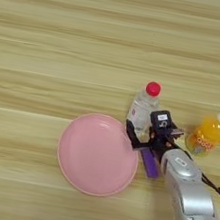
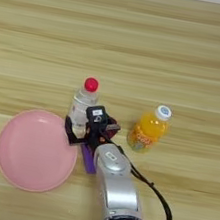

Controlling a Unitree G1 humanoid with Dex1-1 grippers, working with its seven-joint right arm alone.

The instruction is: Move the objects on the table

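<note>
- Two bottles on the tabletop: one clear bottle (image 1: pixel 143 109) with a red cap, one orange juice bottle (image 1: pixel 209 134) with a white cap.
- One pink plate (image 1: pixel 98 154) sits toward the near edge, left of the arm.
- One small purple object (image 1: pixel 149 163) lies flat just beside the plate's right rim, partly under the gripper.
- One silver forearm (image 2: pixel 115 189) comes up from the near edge, right of centre.
- The right gripper (image 1: pixel 143 134) is right at the base of the clear bottle, its black fingers (image 1: pixel 131 134) spread apart and holding nothing.
- The clear bottle stands upright, between the open fingers; whether they touch it, I cannot tell.
- The juice bottle stands upright, well off to the gripper's right, apart from it.
</note>
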